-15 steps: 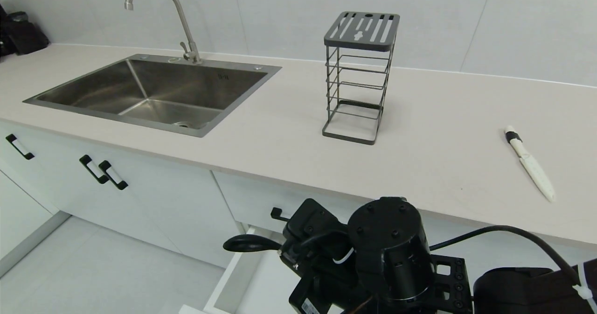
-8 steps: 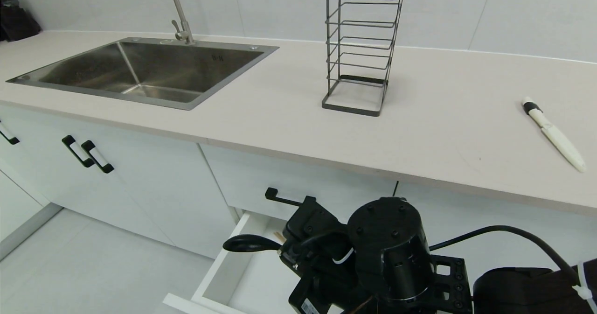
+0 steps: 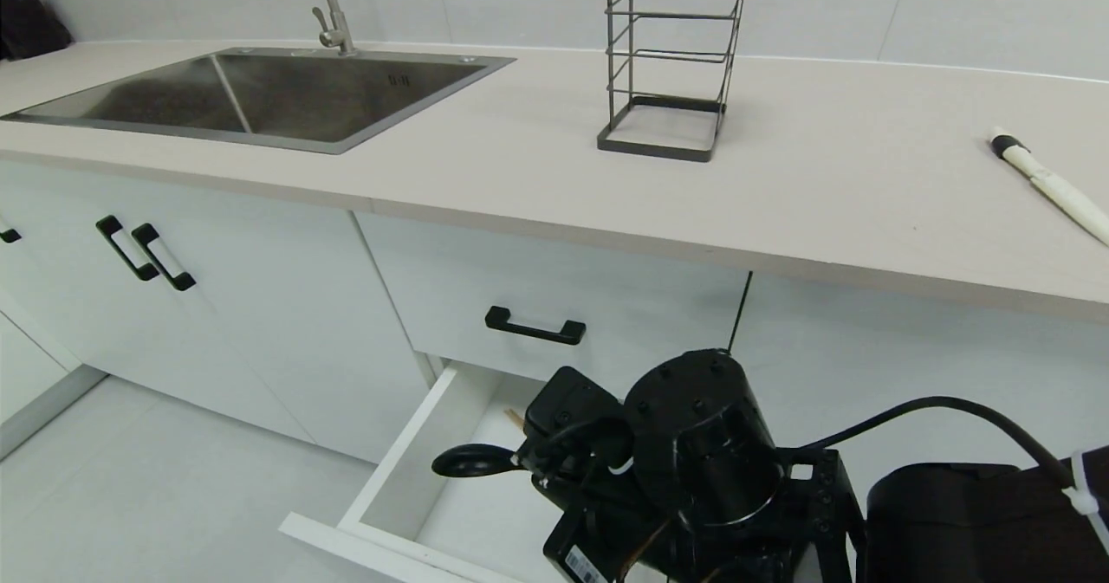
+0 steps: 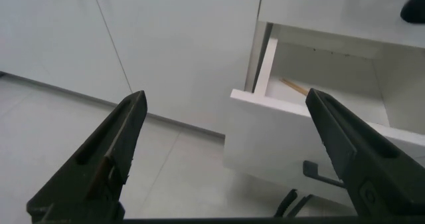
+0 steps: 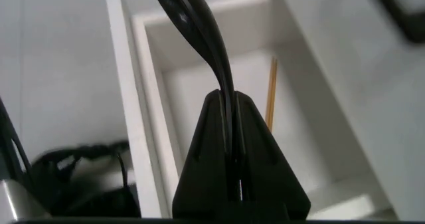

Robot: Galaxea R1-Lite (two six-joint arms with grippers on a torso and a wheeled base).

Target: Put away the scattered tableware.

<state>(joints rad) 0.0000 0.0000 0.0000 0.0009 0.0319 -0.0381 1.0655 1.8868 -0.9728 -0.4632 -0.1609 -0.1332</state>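
My right gripper [image 3: 530, 462] is shut on the handle of a black spoon [image 3: 472, 460], held above the white open drawer [image 3: 388, 466] under the counter. In the right wrist view the spoon [image 5: 192, 18] sticks out past the shut fingers [image 5: 229, 111], with the drawer [image 5: 143, 104] below it. A wooden chopstick [image 5: 271, 94] lies inside the drawer. A white knife with a black band [image 3: 1053, 186] lies on the counter at the far right. My left gripper [image 4: 226, 157] is open and low beside the drawer front [image 4: 292, 131], above the floor.
A dark wire rack [image 3: 663, 55] stands on the counter [image 3: 537, 176], and a steel sink [image 3: 260, 89] lies at the back left. A closed drawer with a black handle [image 3: 535, 330] sits above the open one. Cabinet doors with black handles [image 3: 143, 252] are to the left.
The head camera has sunk and tilted down, so the counter rose in the picture and the open drawer shows more fully. The right gripper still holds the spoon over the drawer.
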